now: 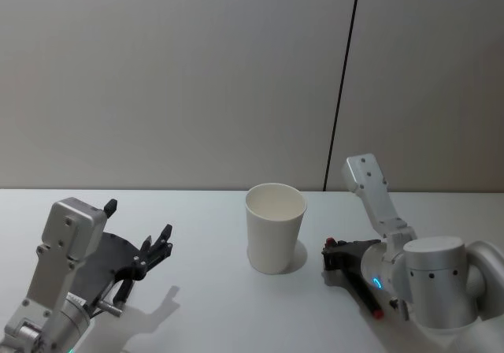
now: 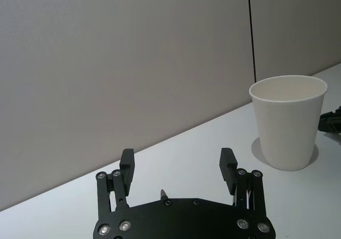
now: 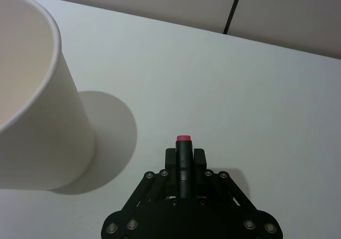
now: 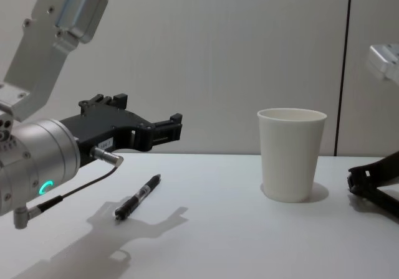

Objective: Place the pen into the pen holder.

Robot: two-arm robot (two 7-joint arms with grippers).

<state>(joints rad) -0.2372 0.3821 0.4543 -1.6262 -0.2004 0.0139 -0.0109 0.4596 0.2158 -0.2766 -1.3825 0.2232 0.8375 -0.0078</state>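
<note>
The right gripper (image 1: 330,254), at four o'clock from the pen holder (image 1: 275,227), clenches a red-tipped pen (image 3: 183,143) low over the table (image 1: 213,306). The left gripper (image 2: 177,163), fingers spread, hovers at eight o'clock above a black pen (image 4: 137,197).

Pen holder (image 3: 42,132) wholly on the table

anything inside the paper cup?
Only bare inner wall shows in the plain white paper cup; nothing sticks above its rim. The near wall hides its floor. The right gripper holds a red-tipped black pen beside it.
</note>
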